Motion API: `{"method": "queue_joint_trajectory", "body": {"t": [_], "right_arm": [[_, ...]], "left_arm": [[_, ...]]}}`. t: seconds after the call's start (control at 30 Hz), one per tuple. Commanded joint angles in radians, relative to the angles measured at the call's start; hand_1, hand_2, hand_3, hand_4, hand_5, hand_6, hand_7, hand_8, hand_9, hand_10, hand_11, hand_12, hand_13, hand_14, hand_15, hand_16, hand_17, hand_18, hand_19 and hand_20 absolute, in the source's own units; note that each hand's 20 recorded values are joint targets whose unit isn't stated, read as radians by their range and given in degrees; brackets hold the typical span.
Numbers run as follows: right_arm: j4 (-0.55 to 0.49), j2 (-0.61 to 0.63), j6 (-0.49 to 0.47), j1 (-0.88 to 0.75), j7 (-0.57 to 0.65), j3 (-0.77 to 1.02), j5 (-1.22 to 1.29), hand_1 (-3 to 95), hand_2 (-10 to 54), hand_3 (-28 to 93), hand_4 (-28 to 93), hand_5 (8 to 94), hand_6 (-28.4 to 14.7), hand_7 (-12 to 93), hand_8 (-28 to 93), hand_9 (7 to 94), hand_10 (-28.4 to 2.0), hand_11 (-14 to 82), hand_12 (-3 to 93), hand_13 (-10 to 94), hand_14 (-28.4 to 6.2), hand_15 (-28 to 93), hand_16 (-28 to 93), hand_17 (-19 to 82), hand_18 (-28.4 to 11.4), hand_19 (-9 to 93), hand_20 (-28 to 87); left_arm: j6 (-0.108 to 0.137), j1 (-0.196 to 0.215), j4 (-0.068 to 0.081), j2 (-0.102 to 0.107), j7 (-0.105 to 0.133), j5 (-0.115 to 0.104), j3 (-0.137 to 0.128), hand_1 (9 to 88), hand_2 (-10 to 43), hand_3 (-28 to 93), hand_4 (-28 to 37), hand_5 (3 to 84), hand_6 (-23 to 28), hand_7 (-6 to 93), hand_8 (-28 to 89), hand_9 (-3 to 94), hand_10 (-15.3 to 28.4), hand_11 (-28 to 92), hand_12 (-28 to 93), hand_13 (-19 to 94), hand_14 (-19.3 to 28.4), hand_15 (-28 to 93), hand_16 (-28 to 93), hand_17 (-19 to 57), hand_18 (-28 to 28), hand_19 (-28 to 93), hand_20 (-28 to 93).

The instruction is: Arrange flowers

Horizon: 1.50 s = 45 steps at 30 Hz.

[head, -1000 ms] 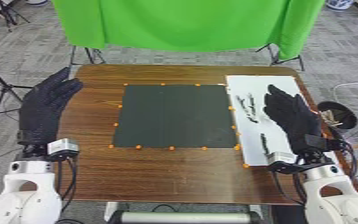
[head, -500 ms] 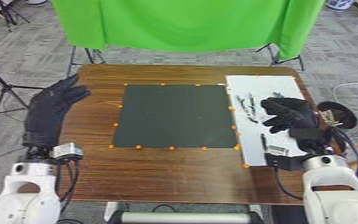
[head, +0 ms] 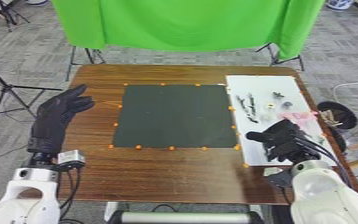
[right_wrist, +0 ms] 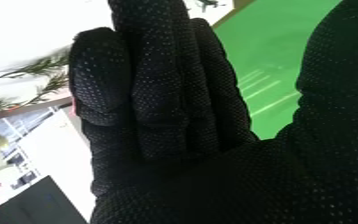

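Several green sprigs (right_wrist: 44,66) are lying near your right hand (head: 282,142), which is partly closed, its fingers together.

On the table (head: 158,175), in the middle part, lies a mat (head: 171,115). To the right of the mat there is a board (head: 264,82), also on the table. On the left part of this board lie twigs (head: 252,113), and to the right of them a crumpled thing (head: 302,116). Beside the table, at its right, stands a bin (head: 344,111). Behind the table hangs a cloth (head: 189,30)
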Motion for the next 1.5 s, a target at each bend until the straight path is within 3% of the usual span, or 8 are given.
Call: {"method": "queue_joint_trajectory", "body": {"t": [0.03, 0.83, 0.93, 1.07, 1.17, 1.5], "right_arm": [[0.042, -0.007, -0.022, -0.001, 0.049, -0.033, -0.132, 29.9, -9.5, 61, -28, 67.0, -8.6, 11, -7, 79.6, -17.5, 14.3, 14.6, 89, -8.2, 30, 20, 65, -7.2, 76, 24], [0.178, -0.021, -0.072, 0.074, 0.169, -0.138, -0.184, 47.0, -9.5, 66, -23, 74.0, -5.4, 16, -8, 88.2, -14.7, 19.6, 16.5, 94, -4.5, 37, 22, 70, -4.8, 83, 21], [0.177, -0.029, -0.098, 0.061, 0.177, -0.135, -0.165, 52.1, -9.5, 63, -21, 74.1, -5.5, 16, 4, 90.0, -13.7, 16.6, 22.7, 94, -4.1, 38, 20, 71, -4.1, 83, 21], [0.179, -0.030, -0.125, 0.045, 0.186, -0.139, -0.149, 57.3, -9.5, 58, -18, 73.9, -5.7, 15, 7, 91.6, -12.6, 11.5, 28.3, 94, -3.7, 38, 20, 71, -3.5, 81, 21], [0.186, -0.031, -0.141, 0.041, 0.192, -0.143, -0.130, 64.2, -9.5, 47, -10, 72.7, -5.9, 15, 8, 91.7, -12.0, 7.2, 32.8, 94, -2.4, 34, 28, 71, -2.9, 78, 25], [0.234, -0.020, -0.130, 0.030, 0.178, -0.195, -0.182, 65.5, -9.5, 51, -7, 73.3, -5.7, 17, 15, 91.2, -10.9, 11.0, 39.9, 94, -1.6, 37, 32, 71, -3.1, 76, 32]], "left_arm": [[-0.005, 0.031, -0.008, -0.012, -0.015, -0.016, -0.006, 16.9, -0.4, 67, -28.3, 49.5, 2.9, 10.2, -6, 49.7, 15.0, 18, 11, 41, 18.8, 24, -2, 10.6, 10.7, 6, 19], [-0.047, 0.030, -0.007, -0.010, -0.047, -0.019, -0.011, 17.2, -0.5, 67, -28.3, 49.2, 3.0, 9.8, -6, 49.2, 15.0, 18, 11, 41, 18.8, 24, -2, 10.4, 10.8, 6, 19], [-0.054, 0.034, -0.010, -0.012, -0.053, -0.018, -0.015, 17.1, -0.6, 67, -28.3, 49.1, 3.0, 9.9, -6, 49.1, 15.0, 18, 11, 41, 18.8, 24, -2, 10.4, 10.8, 6, 19], [-0.069, 0.032, -0.009, -0.013, -0.063, -0.017, -0.017, 17.2, -0.6, 67, -28.3, 48.9, 3.0, 9.8, -6, 49.0, 14.9, 18, 11, 41, 18.7, 24, -2, 10.4, 10.8, 6, 19], [-0.083, 0.030, -0.008, -0.015, -0.070, -0.015, -0.020, 17.2, -0.6, 67, -28.3, 48.5, 3.0, 9.6, -6, 48.6, 15.0, 17, 11, 41, 18.8, 23, -2, 10.3, 10.9, 6, 19], [-0.115, 0.025, -0.011, -0.019, -0.090, -0.010, -0.027, 17.5, -0.7, 66, -28.3, 47.2, 2.7, 9.0, -6, 47.6, 14.8, 17, 11, 40, 18.8, 23, -2, 10.2, 10.9, 6, 19]]}}
